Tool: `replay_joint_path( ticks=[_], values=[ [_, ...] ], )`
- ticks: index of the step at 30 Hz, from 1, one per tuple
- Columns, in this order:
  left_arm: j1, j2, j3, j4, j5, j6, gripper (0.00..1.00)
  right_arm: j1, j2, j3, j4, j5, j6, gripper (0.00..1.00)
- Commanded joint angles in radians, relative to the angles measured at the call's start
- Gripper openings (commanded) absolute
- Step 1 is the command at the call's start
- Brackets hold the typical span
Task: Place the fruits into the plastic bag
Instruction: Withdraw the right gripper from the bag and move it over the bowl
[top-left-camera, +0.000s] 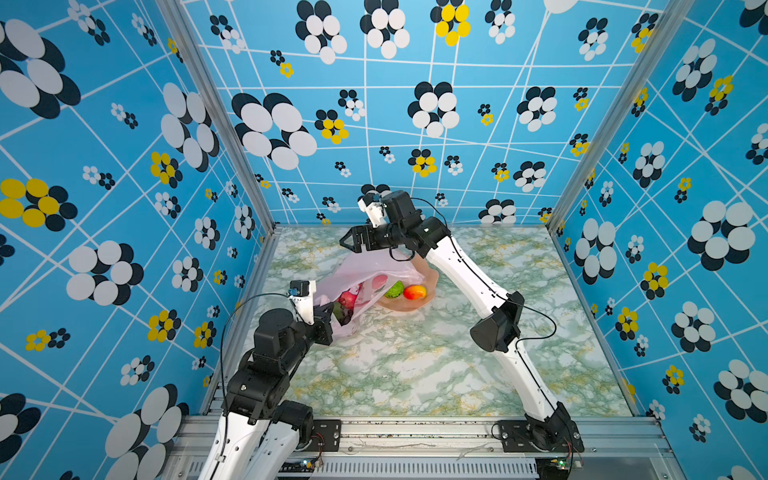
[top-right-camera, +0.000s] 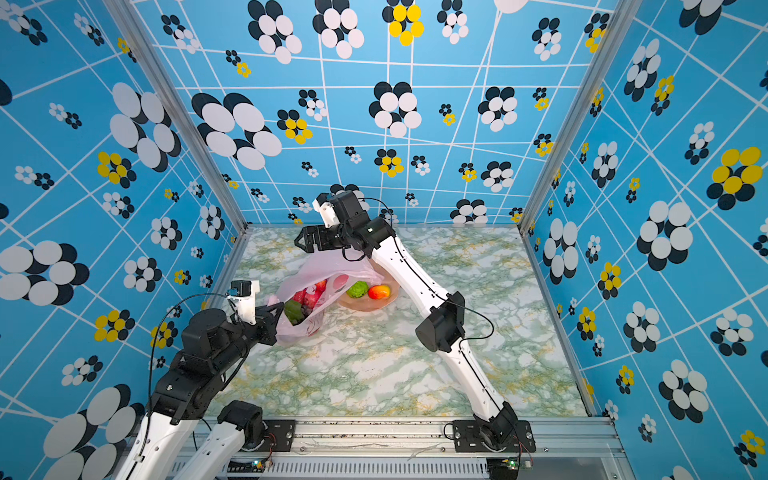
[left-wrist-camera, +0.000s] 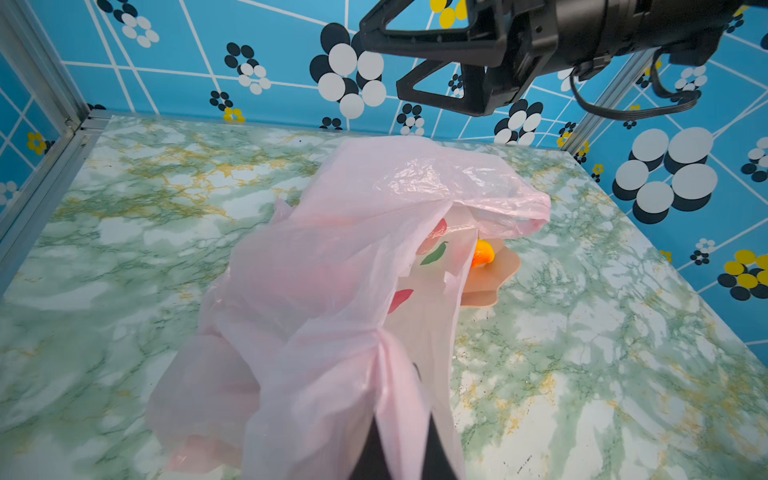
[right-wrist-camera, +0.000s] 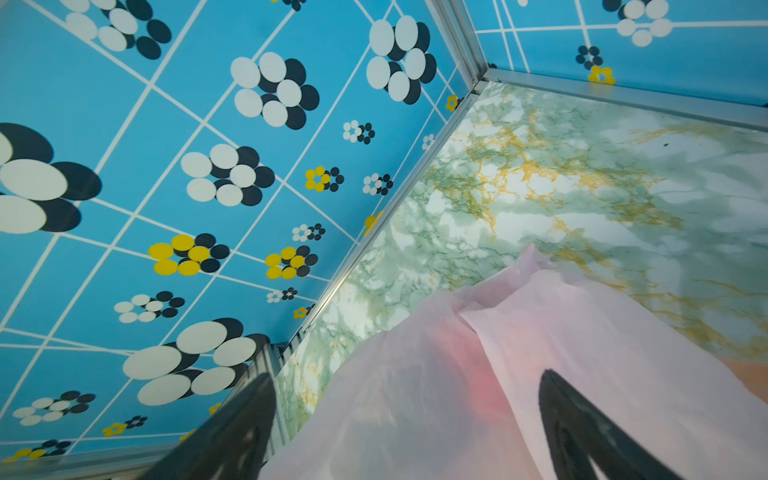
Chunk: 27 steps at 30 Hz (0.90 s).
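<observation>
Plastic bag (top-left-camera: 361, 270) lies on the table, mouth held open. Bowl (top-left-camera: 405, 306) touches the bag's right side. Right gripper (top-left-camera: 347, 243) is above the bag's far end, jaws spread, empty. Left gripper (top-left-camera: 327, 316) is clenched on the bag's near rim. Red fruits (top-left-camera: 348, 299) are already inside the bag. Judged left to do: 2, the bumpy green fruit (top-left-camera: 394, 289) and mango-like fruit (top-left-camera: 414, 292), both just outside the bag's mouth, in the bowl
</observation>
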Motion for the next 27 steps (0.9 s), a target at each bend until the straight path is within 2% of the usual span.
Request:
replay_joint_path(
  ticks=[1, 5, 10, 18, 23, 27],
  values=[
    [-0.001, 0.001, -0.006, -0.026, -0.035, 0.014, 0.00, -0.004, -0.100, -0.074, 0.000, -0.155, 0.018, 1.00],
    [0.000, -0.003, -0.006, -0.023, -0.041, 0.021, 0.00, 0.007, -0.273, -0.288, 0.062, -0.224, 0.008, 1.00],
    [0.003, -0.011, -0.007, -0.022, -0.048, 0.021, 0.00, 0.005, -0.508, -0.548, 0.197, -0.195, 0.005, 1.00],
    [0.004, -0.006, -0.007, -0.026, -0.058, 0.026, 0.00, -0.014, -0.774, -0.851, 0.328, 0.083, -0.082, 1.00],
    [0.005, -0.006, -0.009, -0.026, -0.064, 0.028, 0.00, -0.053, -0.945, -1.114, 0.492, 0.312, -0.111, 1.00],
    [0.008, 0.003, -0.008, -0.024, -0.062, 0.028, 0.00, -0.094, -1.019, -1.266, 0.481, 0.509, -0.102, 1.00]
  ],
)
